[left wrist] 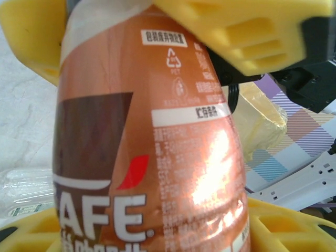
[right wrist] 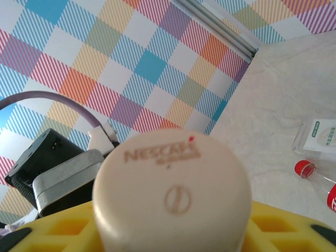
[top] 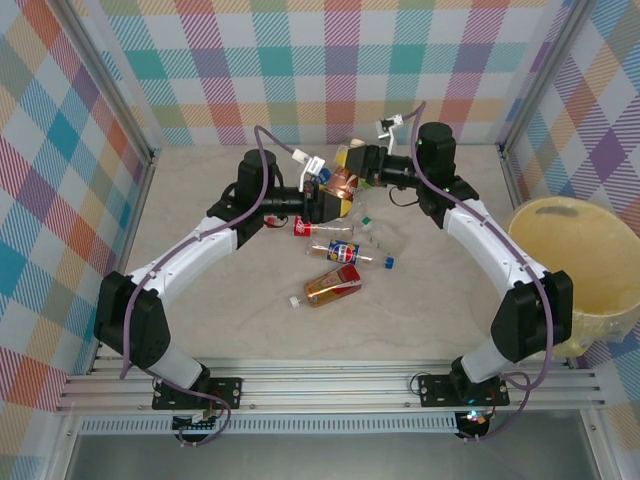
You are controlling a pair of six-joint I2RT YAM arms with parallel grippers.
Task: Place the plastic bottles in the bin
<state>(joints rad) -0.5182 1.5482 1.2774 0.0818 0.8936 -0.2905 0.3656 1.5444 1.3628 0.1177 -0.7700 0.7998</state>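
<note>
My left end effector (left wrist: pixel 152 231) is clamped on the brown-labelled bottle (left wrist: pixel 157 136), a yellow finger pressed to each side of its body. I hold it above the far middle of the tabletop (top: pixel 250 330). My right end effector (right wrist: pixel 173 228) meets it from the other side and is closing on the same bottle at its upper end, with the cream cap (right wrist: pixel 173 191) sitting between its fingers. The bin (top: pixel 600 300) stands well apart at the right edge, next to my right arm.

Four more bottles lie loose just in front of the held one:
- a red-labelled bottle (top: pixel 305 228)
- a clear bottle with a green cap (top: pixel 378 234)
- a blue-labelled bottle (top: pixel 347 251)
- nearest my bases, an amber bottle (top: pixel 330 288)
</note>
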